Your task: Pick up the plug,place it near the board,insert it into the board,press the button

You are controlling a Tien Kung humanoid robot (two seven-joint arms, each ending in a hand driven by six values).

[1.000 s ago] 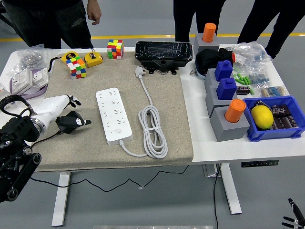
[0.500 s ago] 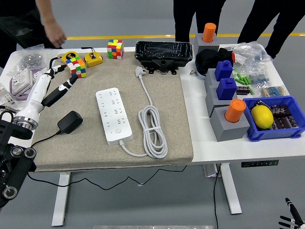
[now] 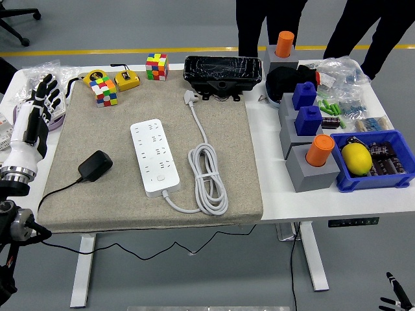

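The black plug (image 3: 95, 164) lies on the beige mat (image 3: 130, 210), its thin black cable trailing off the mat's left front. To its right lies the white power board (image 3: 154, 155), with its white cord coiled (image 3: 207, 178) beside it. My left hand (image 3: 40, 97) is raised at the table's far left edge, well apart from the plug, fingers spread and holding nothing. Only a black tip of my right hand (image 3: 395, 295) shows in the bottom right corner, below the table.
Two colour cubes (image 3: 104, 91) (image 3: 156, 66) and a black case (image 3: 222, 74) sit along the mat's far edge. Grey blocks with orange and blue pegs (image 3: 314, 162) and a blue bin (image 3: 379, 180) crowd the right side. People stand behind the table (image 3: 259, 26).
My left hand has lifted off the plug and swung up and left to the table's edge. The plug stays on the mat. A person's arm at the top left has gone.
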